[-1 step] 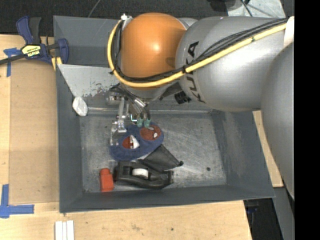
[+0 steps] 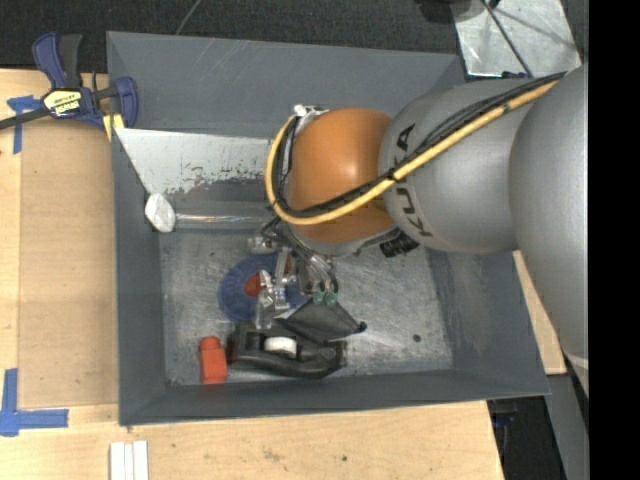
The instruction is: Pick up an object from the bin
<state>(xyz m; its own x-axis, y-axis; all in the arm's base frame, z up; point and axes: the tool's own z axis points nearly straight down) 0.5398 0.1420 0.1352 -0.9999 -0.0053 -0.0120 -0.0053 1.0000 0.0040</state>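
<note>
The pincer (image 2: pixel 283 290) hangs just beside a blue round disc (image 2: pixel 238 290), toward the lower left corner of the bin (image 2: pixel 140 268); whether it is spread or pressed together I cannot tell. The blue round disc looks light, stiff and flat, probably best pinched across its rim.

a white crumpled lump (image 2: pixel 160 211) is seen in the upper left corner of the bin (image 2: pixel 140 298) floor, against the sloping wall. an orange-red block (image 2: pixel 211 359) is set near the lower left corner, just beside a long black item with a white patch (image 2: pixel 285 351). outside the bin, a silvery sheet (image 2: pixel 515 28) is laid at the upper right.
</note>
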